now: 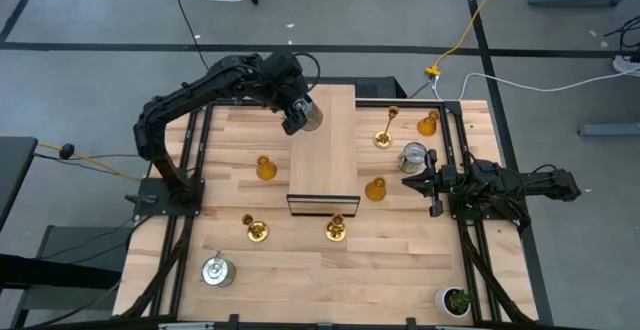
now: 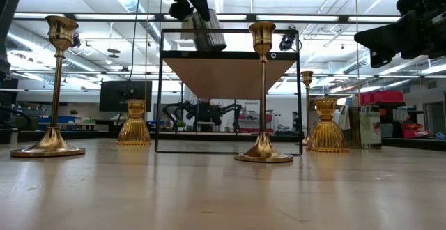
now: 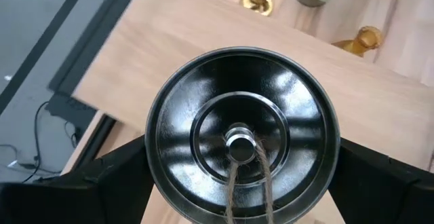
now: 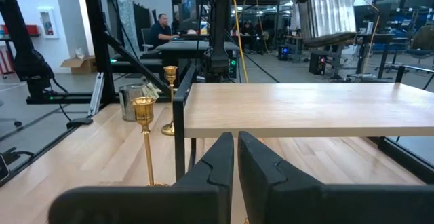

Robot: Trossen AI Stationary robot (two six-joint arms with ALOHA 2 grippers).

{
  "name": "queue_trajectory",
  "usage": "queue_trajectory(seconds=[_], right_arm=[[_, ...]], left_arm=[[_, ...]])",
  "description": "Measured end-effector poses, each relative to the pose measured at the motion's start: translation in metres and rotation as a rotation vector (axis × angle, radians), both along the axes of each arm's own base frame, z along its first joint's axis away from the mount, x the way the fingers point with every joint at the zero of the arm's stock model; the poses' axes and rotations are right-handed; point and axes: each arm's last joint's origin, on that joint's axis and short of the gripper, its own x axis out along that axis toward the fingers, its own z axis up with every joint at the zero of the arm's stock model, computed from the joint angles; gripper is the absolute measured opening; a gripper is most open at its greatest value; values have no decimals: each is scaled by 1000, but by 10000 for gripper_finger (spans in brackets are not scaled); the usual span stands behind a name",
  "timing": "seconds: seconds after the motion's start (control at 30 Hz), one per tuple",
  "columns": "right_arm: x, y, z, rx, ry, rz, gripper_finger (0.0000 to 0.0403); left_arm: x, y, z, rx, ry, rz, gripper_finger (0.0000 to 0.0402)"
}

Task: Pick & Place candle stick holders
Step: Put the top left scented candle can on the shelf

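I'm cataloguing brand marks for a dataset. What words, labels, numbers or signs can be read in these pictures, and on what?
None can be read.
Silver metal can in the left pincer: bare shiny metal, no print visible.
Raised wooden shelf: plain wood.
Room beyond the table, low view: monitors and red bins, any marks too small and blurred to read.

We see shiny gold candlesticks [image 1: 256,230], orange holders [image 1: 265,168], silver cans [image 1: 215,271], and a light brown wood surface [image 1: 330,280].

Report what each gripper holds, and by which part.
Left gripper holds a silver can by its sides, above the wooden shelf. Right gripper is shut, holding nothing.
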Motion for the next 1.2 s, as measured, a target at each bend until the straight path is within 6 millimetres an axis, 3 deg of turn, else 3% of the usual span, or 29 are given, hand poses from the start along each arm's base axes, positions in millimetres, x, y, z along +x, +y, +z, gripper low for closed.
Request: queue_trajectory(seconds=[0.3,1.2], right_arm=[[0,0,0,0,0,0,27],[0,0,0,0,0,0,27]], left_arm=[[23,-4,-12,7,-32,-39,371],[63,-2,-61,-33,87,-89,371]])
